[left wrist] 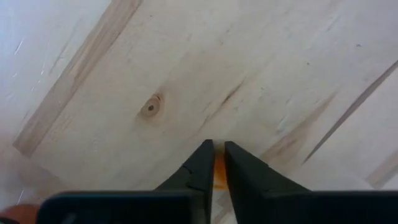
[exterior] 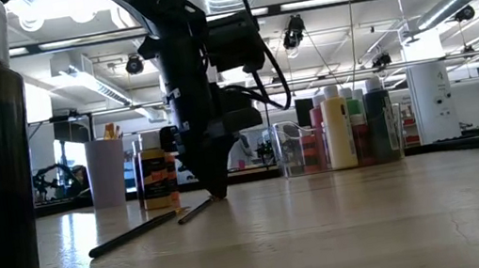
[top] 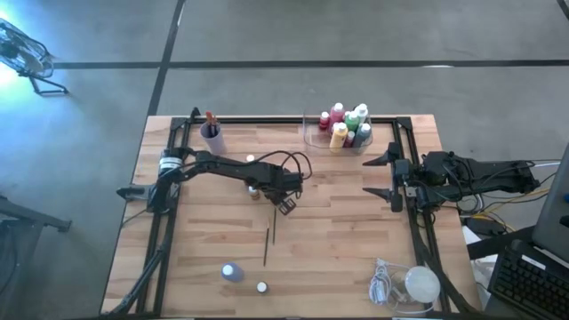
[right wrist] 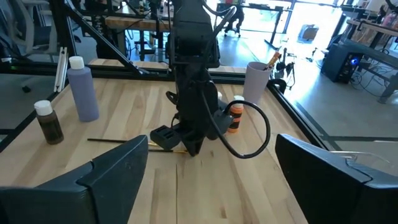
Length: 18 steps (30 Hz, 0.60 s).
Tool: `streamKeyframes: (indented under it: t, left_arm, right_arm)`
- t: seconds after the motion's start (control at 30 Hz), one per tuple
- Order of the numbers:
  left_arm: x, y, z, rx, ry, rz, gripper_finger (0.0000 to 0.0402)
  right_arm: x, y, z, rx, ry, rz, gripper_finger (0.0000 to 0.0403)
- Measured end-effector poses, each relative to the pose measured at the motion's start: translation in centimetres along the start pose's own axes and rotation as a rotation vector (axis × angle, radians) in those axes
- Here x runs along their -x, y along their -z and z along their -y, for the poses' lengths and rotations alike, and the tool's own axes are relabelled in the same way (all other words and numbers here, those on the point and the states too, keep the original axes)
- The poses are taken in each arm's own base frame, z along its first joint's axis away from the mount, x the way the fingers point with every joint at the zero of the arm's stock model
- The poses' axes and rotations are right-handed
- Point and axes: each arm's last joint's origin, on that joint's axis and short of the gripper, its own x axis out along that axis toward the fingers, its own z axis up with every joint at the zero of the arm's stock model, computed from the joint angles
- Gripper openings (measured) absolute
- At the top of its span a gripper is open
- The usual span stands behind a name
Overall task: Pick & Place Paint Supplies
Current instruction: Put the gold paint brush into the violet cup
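The left end effector [top: 286, 206] was down at the middle of the wooden counter [top: 338, 258], its fingers [left wrist: 202, 163] nearly pressed together with something thin and orange showing in the narrow gap between them; the low view showed its tip meeting the end of a short paintbrush [exterior: 197, 210] on the counter, though whether that brush was truly pinched could not be told. A longer dark paintbrush [top: 267, 245] lay just near of it, and an orange bottle [top: 254, 191] stood just left of the end effector. A purple bottle [top: 231, 273] and a small brown bottle [top: 261, 287] stood near the front edge. At the far edge, a clear tray [top: 313, 133] held a cluster of bottles [top: 347, 126], and a purple cup [top: 211, 135] with brushes stood at far left. The right end effector [top: 391, 176] waited at the right edge, raised, its fingers [right wrist: 112, 171] spread wide and holding nothing. A white round lump with a cord [top: 418, 284] lay at the near right corner.
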Motion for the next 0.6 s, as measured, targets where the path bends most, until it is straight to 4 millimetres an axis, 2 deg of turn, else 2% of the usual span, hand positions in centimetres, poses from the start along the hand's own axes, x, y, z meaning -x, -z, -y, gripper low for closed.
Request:
streamKeyframes:
  t: [0.13,0.33,0.6]
  left_arm:
    - [-0.02,-0.01,0.14,-0.028,0.009,0.006,0.0007]
    - [-0.03,-0.02,0.22,-0.045,0.031,-0.003,0.0004]
    - [-0.04,-0.05,0.31,-0.018,0.050,-0.006,0.0046]
  right_arm:
    - [0.01,0.00,0.00,0.000,0.000,0.001,0.0360]
    - [0.02,0.00,0.00,0.000,0.000,0.001,0.0355]
    - [0.01,0.00,0.00,0.000,0.000,0.000,0.0331]
